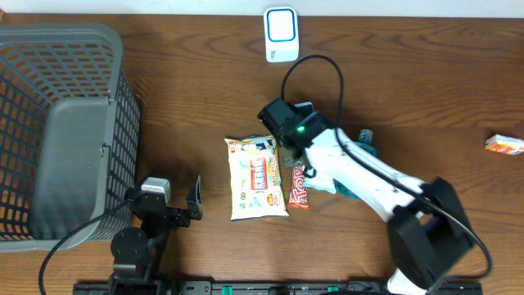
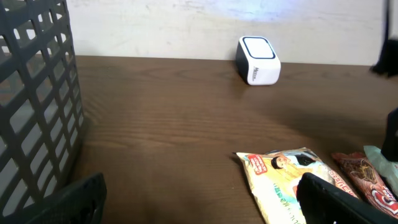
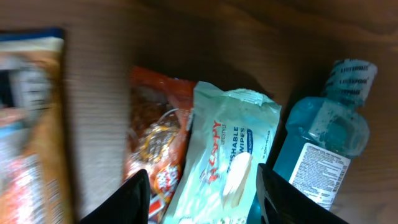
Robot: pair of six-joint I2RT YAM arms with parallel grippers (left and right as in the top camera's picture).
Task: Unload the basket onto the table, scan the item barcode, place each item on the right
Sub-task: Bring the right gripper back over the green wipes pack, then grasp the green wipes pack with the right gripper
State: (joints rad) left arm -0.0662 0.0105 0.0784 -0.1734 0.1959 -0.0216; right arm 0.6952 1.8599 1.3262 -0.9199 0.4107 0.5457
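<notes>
While my right hand [image 3: 202,180] straddles the wipes pack [image 3: 230,137] half-wide, well short of the scanner [image 1: 280,34], grasp and scan remain.

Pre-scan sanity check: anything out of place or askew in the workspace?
Nothing looks spilled or damaged. One oddity: the small orange-and-white box lies alone near the right edge, far from the yellow snack bag at centre.
</notes>
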